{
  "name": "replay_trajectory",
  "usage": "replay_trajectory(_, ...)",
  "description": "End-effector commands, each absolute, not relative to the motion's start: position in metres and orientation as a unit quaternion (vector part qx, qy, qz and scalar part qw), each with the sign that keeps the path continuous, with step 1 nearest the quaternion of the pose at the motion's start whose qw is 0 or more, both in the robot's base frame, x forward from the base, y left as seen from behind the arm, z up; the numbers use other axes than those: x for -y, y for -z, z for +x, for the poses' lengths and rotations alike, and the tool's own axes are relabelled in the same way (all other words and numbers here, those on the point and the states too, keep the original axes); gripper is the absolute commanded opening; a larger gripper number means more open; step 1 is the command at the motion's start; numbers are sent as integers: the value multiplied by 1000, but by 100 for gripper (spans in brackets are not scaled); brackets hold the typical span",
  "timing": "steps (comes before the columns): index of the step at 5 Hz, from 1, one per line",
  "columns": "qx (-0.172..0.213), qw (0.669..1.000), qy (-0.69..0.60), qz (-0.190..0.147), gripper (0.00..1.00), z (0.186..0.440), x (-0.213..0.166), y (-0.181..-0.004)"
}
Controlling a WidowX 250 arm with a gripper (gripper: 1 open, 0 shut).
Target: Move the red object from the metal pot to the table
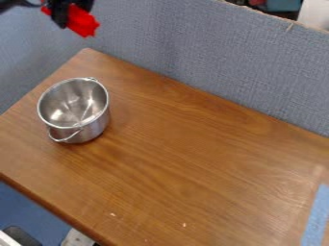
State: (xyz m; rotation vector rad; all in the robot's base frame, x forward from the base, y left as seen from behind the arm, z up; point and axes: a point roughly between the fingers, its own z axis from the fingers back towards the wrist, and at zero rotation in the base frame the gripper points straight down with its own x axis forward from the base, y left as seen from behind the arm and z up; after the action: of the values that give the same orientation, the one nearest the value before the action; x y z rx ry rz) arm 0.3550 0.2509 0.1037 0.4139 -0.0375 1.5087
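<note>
top left: bright red block [80, 21] w/ gripper [67, 13]

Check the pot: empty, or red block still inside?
Empty. The metal pot shows only bare shiny steel inside; the red object is up at the tool, off the table.

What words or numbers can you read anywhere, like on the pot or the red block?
None: no words, numbers or signs can be read.
The metal pot is plain shiny steel.
The red object, held by the gripper, shows no writing.
The table is bare wood grain.
</note>
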Motion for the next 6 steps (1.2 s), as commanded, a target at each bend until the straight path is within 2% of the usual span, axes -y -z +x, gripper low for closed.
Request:
replay_trajectory(1, 40, 634, -746, 201, 0, 335, -249, -123)
replay_trajectory(2, 17, 573, -790, 217, 0, 331, -241, -102)
replay_trajectory(3, 8, 586, -779, 224, 0, 333, -219, -94)
replay_trajectory(4, -11, 591, -776, 220, 0, 335, -203, -94)
replay_trajectory(5, -17, 567, -792, 224, 0, 340, -153, -70)
replay_trajectory(6, -11, 558, -797, 228, 0, 342, -102, -29)
